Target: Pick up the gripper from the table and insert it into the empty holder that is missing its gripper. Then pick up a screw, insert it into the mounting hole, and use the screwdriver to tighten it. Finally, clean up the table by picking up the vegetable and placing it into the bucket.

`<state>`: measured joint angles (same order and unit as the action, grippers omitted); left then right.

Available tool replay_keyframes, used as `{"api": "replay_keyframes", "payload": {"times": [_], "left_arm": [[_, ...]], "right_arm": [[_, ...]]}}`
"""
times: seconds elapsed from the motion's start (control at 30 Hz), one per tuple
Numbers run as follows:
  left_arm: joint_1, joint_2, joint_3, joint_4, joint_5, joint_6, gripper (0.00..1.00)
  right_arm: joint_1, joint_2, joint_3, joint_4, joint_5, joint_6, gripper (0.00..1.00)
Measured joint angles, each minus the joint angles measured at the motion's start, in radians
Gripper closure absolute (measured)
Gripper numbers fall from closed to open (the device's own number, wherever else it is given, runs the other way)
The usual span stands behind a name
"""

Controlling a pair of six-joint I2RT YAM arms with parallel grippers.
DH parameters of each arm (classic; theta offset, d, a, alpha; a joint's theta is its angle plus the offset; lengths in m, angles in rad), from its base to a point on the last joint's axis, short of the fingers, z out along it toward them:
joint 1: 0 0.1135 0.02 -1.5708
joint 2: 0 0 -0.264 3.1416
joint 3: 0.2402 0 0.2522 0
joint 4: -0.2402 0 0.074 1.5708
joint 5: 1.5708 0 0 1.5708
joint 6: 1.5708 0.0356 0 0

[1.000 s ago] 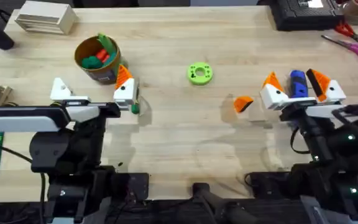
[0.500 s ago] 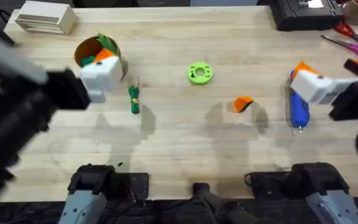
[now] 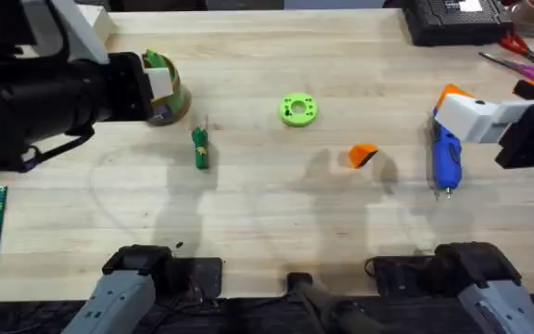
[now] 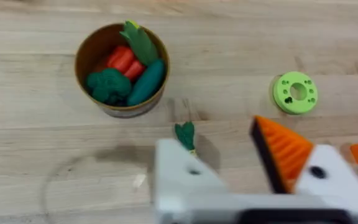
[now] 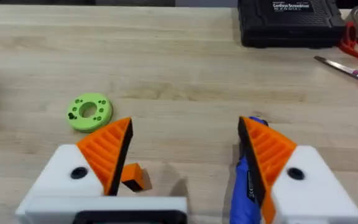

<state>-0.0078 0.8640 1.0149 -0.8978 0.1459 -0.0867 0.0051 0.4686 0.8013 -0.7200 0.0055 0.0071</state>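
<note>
On a pale wood table (image 3: 248,204), an orange gripper (image 3: 363,155) finger lies just right of the green ring (image 3: 298,109). We judge it light, rigid, best pinched across its orange body. Right gripper (image 5: 182,149) spread empty; left gripper (image 4: 229,155) parted, one holder (image 4: 182,180) bare.

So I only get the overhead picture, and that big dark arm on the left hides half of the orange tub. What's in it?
Observer: The left wrist view looks straight into the bucket: it holds red and green toy vegetables.
Visitor: Does that arm's gripper have both of its orange bits?
Observer: No. The left gripper carries one orange finger; the other side, the holder, is bare white.
Visitor: And the other arm?
Observer: The right gripper has orange on both sides and is open, grasping nothing.
</note>
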Motion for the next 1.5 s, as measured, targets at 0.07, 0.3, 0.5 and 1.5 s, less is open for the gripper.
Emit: {"api": "replay_keyframes", "payload": {"times": [0.07,0.3,0.5,1.5], "left_arm": [[0.0,0.022,0.0,0.04,0.021,-0.079,0.05],[0.0,0.04,0.0,0.131,0.025,-0.328,0.015],[0.0,0.041,0.0,0.053,0.022,-0.42,0.014],[-0.405,-0.572,-0.734,0.87,0.033,-0.105,0.014]], "right_arm": [[0.0,0.0,0.0,0.0,0.0,0.0,0.018],[0.0,0.0,0.0,0.0,0.0,0.0,0.017],[0.0,0.0,0.0,0.0,0.0,0.0,0.017],[0.0,0.0,0.0,-0.002,0.0,0.0,0.017]]}}
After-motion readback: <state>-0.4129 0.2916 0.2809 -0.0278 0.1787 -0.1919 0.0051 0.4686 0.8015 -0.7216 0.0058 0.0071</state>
